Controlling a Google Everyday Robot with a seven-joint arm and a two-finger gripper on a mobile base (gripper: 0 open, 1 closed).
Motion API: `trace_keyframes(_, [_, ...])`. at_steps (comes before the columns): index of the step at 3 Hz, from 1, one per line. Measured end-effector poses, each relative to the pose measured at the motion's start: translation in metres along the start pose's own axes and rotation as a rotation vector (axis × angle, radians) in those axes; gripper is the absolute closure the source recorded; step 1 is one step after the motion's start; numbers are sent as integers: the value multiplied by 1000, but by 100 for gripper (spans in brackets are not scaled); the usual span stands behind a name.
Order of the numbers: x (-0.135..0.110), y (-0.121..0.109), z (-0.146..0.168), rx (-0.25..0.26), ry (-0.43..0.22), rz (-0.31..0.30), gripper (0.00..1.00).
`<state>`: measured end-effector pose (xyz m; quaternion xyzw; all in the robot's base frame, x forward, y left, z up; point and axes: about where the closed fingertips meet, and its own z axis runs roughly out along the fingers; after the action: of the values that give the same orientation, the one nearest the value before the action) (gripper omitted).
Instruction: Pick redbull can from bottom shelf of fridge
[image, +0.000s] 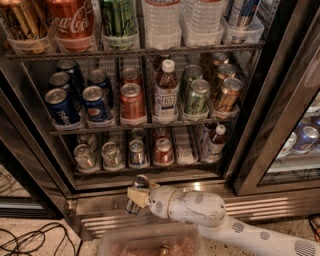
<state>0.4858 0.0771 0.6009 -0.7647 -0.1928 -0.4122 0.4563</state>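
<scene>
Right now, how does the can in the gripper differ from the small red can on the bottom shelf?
Place: the redbull can is outside the fridge, gripped by the gripper low in front of the fridge's base, while the small red can sits in its lane on the bottom shelf.
Colour: the redbull can's body looks dark with silver; the small red can is red.
Shared: both are slim cans with silver tops.

We see dark-blue Pepsi cans (61, 106) beside a copper-orange can (132, 102); a clear plastic tub (112, 239) sits just below the gripper (137, 196).
</scene>
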Motion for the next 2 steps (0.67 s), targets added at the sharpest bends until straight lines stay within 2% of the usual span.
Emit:
trace_keyframes(1, [0,0,0,0,0,0,100])
trace_keyframes(2, [-11,1,3,7,-17,3,100])
